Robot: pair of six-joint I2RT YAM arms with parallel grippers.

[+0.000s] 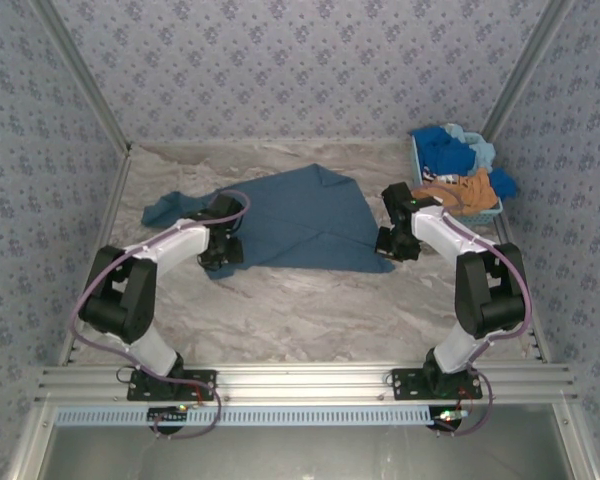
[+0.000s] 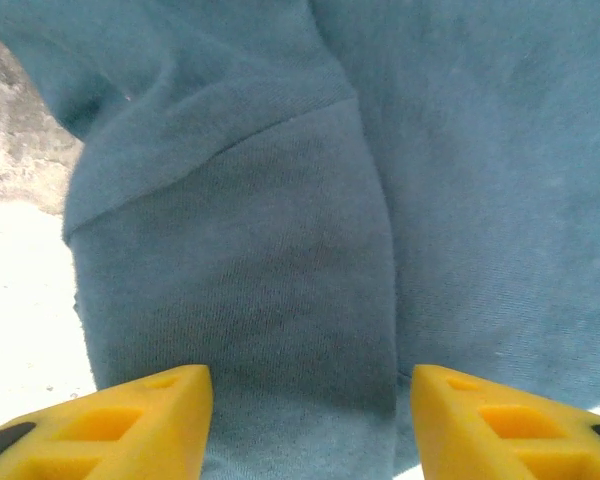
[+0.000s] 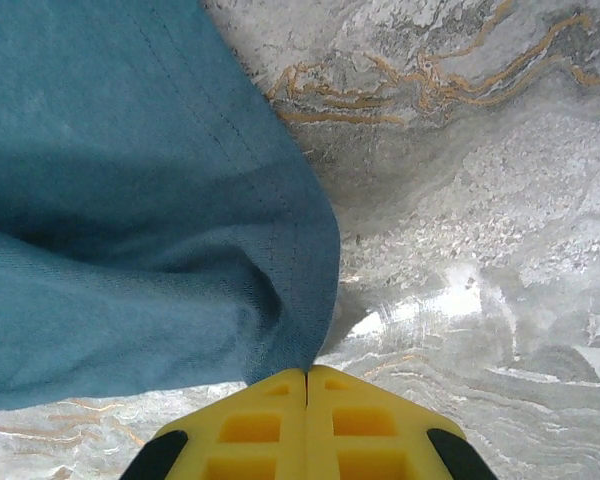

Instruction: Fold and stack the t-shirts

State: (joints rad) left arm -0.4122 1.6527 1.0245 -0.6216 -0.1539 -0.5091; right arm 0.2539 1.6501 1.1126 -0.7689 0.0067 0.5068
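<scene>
A dusty slate-blue t-shirt (image 1: 300, 215) lies spread on the marble table, one sleeve trailing left. My left gripper (image 1: 222, 252) sits over its near left edge. Seen from the left wrist, its yellow fingers (image 2: 130, 425) stand wide apart, open, with the shirt's cloth (image 2: 280, 250) lying under and between them. My right gripper (image 1: 388, 250) is at the shirt's near right corner. The right wrist view has the yellow jaws pressed together (image 3: 308, 375), shut on the hemmed corner of the slate-blue t-shirt (image 3: 130, 220), which lifts slightly off the table.
A light-blue plastic basket (image 1: 490, 213) stands at the back right, holding bright blue (image 1: 445, 148), light blue (image 1: 477, 147) and orange-brown (image 1: 460, 192) shirts. Patterned walls close in on three sides. Bare marble table (image 1: 310, 310) lies in front of the shirt.
</scene>
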